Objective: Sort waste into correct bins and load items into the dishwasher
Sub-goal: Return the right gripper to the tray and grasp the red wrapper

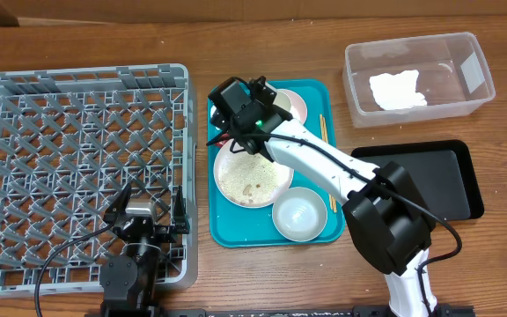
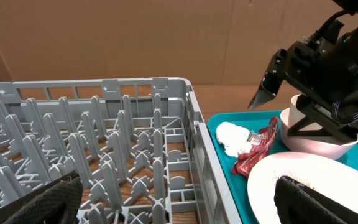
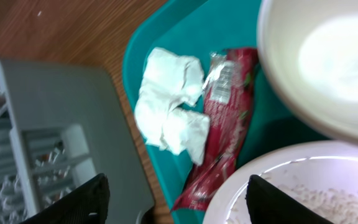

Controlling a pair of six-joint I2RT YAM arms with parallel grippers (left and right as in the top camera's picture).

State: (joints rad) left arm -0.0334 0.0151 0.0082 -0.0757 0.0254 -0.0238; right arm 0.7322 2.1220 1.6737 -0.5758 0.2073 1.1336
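Your left gripper [image 1: 150, 204] sits low at your near side, fingers [image 2: 42, 202] spread wide, holding nothing. Your right arm [image 1: 324, 163] stretches forward and across to the left; your right gripper [image 3: 176, 186] points down, fingers parted, holding nothing.

Teal serving tray [image 1: 234, 225] at the middle of the brown wooden tabletop [image 1: 262, 44], plain brown cardboard wall [image 2: 135, 37] standing behind the tabletop's far edge
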